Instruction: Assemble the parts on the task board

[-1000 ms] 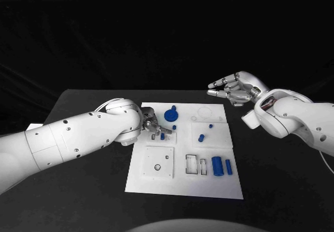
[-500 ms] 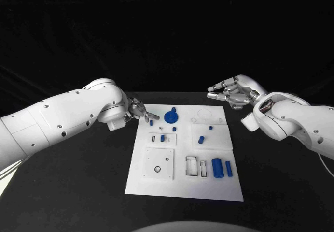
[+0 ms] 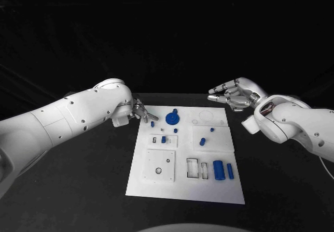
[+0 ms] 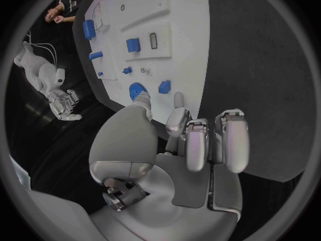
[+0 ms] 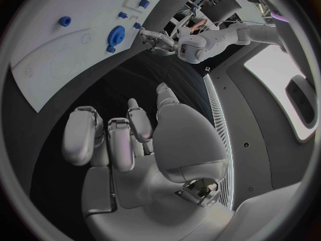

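The fingers [image 4: 200, 142] of the left hand [image 3: 139, 112] are nearly closed and carry nothing, as far as I can see from the wrist view, where palm and fingertips look bare; the hand hovers just off the far left corner of the task board [image 3: 187, 188], close to a small blue peg [image 3: 152, 123] and the blue gear [image 3: 172, 116]. The right hand [image 3: 233, 94] hangs beyond the far right corner, fingers loosely curled with gaps between them, also holding nothing. The other parts sit on the board: a short blue piece [image 3: 163, 139], another blue piece [image 3: 201, 141], and a blue cylinder [image 3: 217, 169] with a slim blue bar [image 3: 229, 169] just beside it near the right edge. If the next pick is the peg, I'd bring the left hand down from above and pinch it squarely, keeping clear of the gear beside it. There is plenty of bare black table [image 3: 83, 183] left of the board, and the right hand is well apart from it.
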